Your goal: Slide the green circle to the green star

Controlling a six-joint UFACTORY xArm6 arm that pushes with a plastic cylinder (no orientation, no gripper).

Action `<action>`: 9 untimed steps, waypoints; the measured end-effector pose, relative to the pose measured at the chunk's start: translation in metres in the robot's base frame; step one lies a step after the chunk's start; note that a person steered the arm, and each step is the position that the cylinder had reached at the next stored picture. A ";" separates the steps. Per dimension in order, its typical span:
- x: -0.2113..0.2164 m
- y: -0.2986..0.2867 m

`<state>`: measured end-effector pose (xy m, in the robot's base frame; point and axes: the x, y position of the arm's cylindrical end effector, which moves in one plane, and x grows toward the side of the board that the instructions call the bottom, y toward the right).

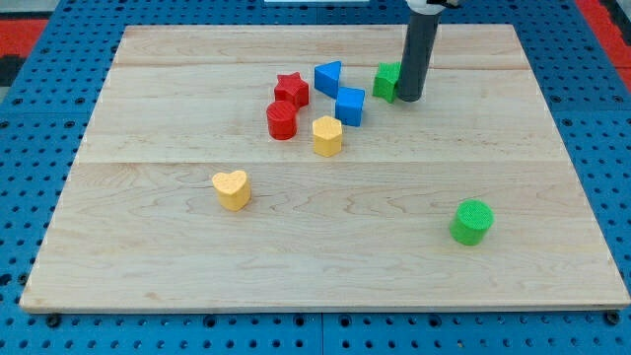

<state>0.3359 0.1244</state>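
The pale wooden board [325, 266] lies on a blue perforated table [30, 128]. My tip [409, 99] is a bare rod with no pincer; it touches the green star [385, 80], partly hidden, at the board's 1 o'clock. The green circle [471, 221] stands alone at 4 o'clock, near the right edge, well apart from the star. The red and blue blocks and the yellow hexagon [314, 104] cluster at 12 o'clock.

tip [409, 98] touching star [385, 80]; circle [471, 221] well apart, view's bottom right.

One camera is looking down at an angle from beyond the wooden board's [325, 237] bottom edge, facing its top, framing nearly the whole board closely.
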 end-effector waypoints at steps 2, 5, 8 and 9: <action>0.032 0.095; 0.196 0.168; 0.236 0.019; 0.234 0.010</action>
<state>0.5700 0.1347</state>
